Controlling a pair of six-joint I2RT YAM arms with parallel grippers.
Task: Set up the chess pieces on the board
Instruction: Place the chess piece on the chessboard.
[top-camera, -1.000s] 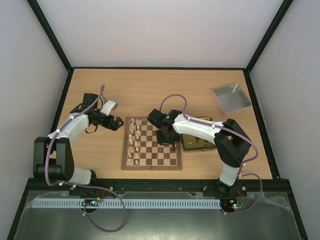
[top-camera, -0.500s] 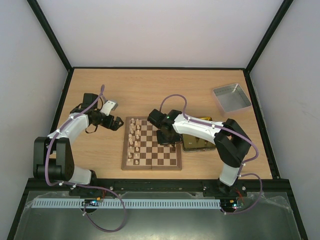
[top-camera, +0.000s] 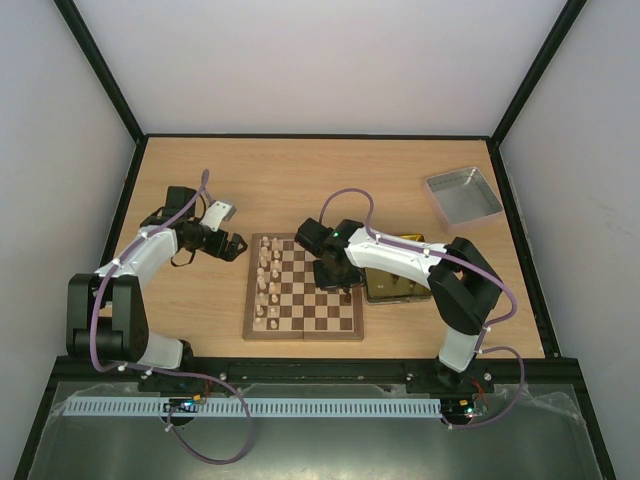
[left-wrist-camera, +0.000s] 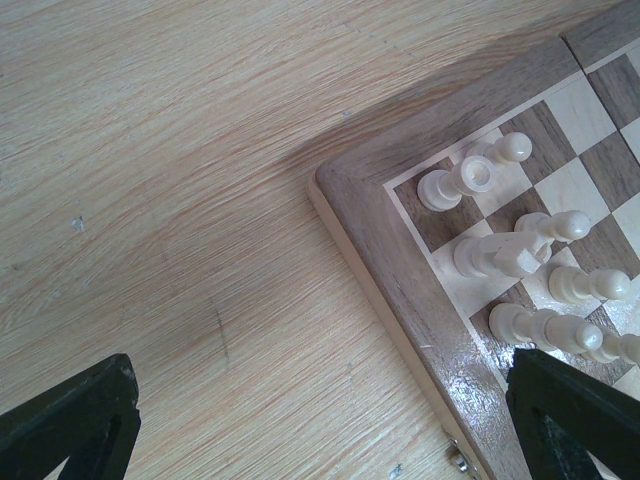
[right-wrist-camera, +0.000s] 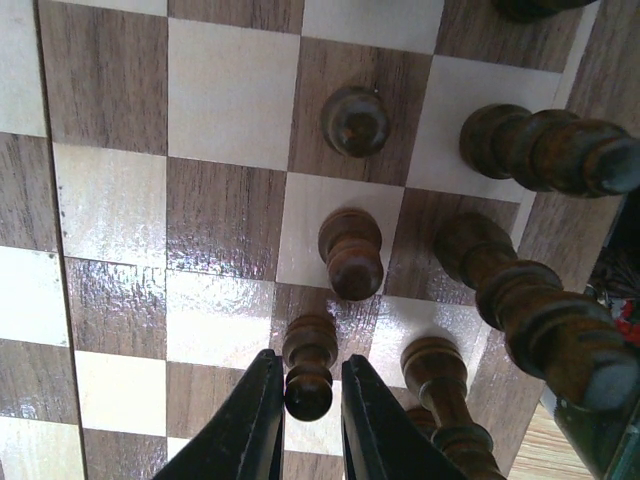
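1. The cream side looks done (as far as the top view resolves). The cream pieces (top-camera: 268, 285) stand in two files along the left edge of the board (top-camera: 310, 310), which lies between the arms.
2. The dark side is under way. In the right wrist view, dark pieces (right-wrist-camera: 545, 150) stand upright by the right edge, with taller ones on the outer file and pawns one file in.
3. From above, the right arm hides much of that side, so I cannot count what is missing.
4. The right gripper (right-wrist-camera: 308, 372) is low over the board. Its fingers (right-wrist-camera: 262, 420) sit narrowly apart on either side of a standing pawn (right-wrist-camera: 308, 352). I cannot tell whether they pinch it or merely flank it.
5. The left gripper (left-wrist-camera: 320, 365) hangs over the bare table (left-wrist-camera: 200, 200) just off the board's corner, fingers wide apart and holding nothing.
6. What is probably left is the rest of the dark pieces. The tin (top-camera: 395, 285) sits beside the board (a few dark pieces visible inside).
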